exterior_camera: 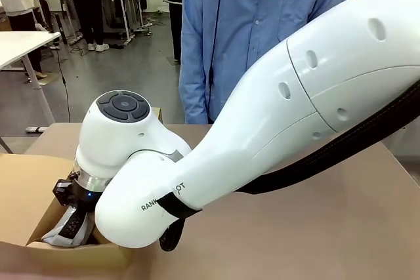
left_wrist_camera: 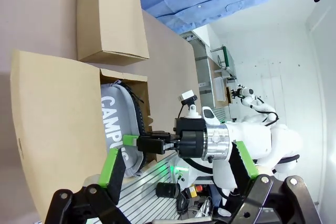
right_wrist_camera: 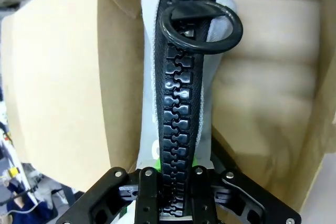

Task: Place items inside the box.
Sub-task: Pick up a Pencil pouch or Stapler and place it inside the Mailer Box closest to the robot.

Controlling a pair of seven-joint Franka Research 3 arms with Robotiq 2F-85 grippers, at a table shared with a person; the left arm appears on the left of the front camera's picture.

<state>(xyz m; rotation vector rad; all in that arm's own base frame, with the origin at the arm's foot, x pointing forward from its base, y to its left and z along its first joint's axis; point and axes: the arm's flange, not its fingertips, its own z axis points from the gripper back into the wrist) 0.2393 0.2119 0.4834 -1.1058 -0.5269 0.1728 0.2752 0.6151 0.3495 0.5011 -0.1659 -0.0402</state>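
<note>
Lower left of the front view: right gripper is clamped on the zip edge of the grey pencil case, lettered "CAMPUS", inside the box. Left gripper stands wide open, holding nothing. Right arm print reads partly "RANK".

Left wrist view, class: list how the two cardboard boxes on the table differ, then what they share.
The big box is open, its lid flap folded back; the small box is closed. The big box has a grey case inside; the small box shows no contents. The big box looks wider than the small box. Both are plain brown cardboard on the table.
</note>
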